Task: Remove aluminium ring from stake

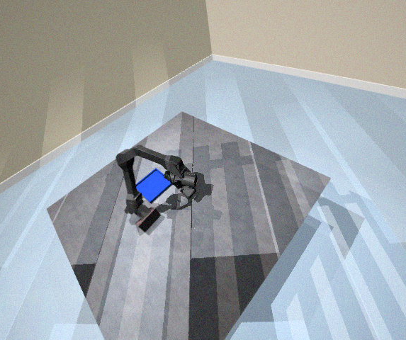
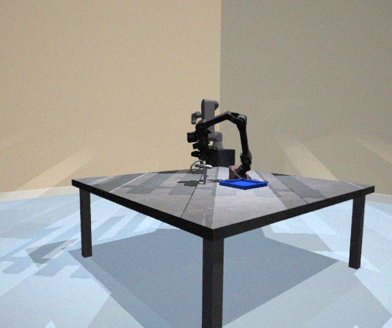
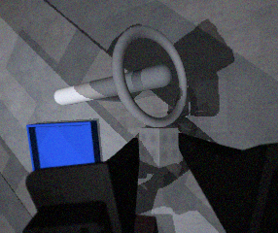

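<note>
From here the jaws (image 1: 189,193) (image 2: 202,160) look closed on the small tab (image 3: 159,145) of the ring (image 2: 193,165) (image 3: 117,73), which hangs tilted around the cross-bar (image 2: 205,165) (image 3: 87,92). It should handle light, stiff and slippery, so the flat tab seems the place to grip; the blue tray (image 1: 154,185) (image 2: 243,183) (image 3: 65,146) holds no ring.

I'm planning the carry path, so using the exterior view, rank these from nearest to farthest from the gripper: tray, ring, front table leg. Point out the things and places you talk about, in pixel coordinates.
1. Ring (image 2: 191,165) (image 3: 118,73): at the gripper (image 1: 190,195) (image 2: 202,160) (image 3: 156,140), held by its tab (image 3: 159,146), slightly left.
2. Tray (image 1: 153,184) (image 2: 243,184) (image 3: 63,146): lower, to the right, on the table.
3. Front table leg (image 2: 212,279): far below, under the near corner.
</note>
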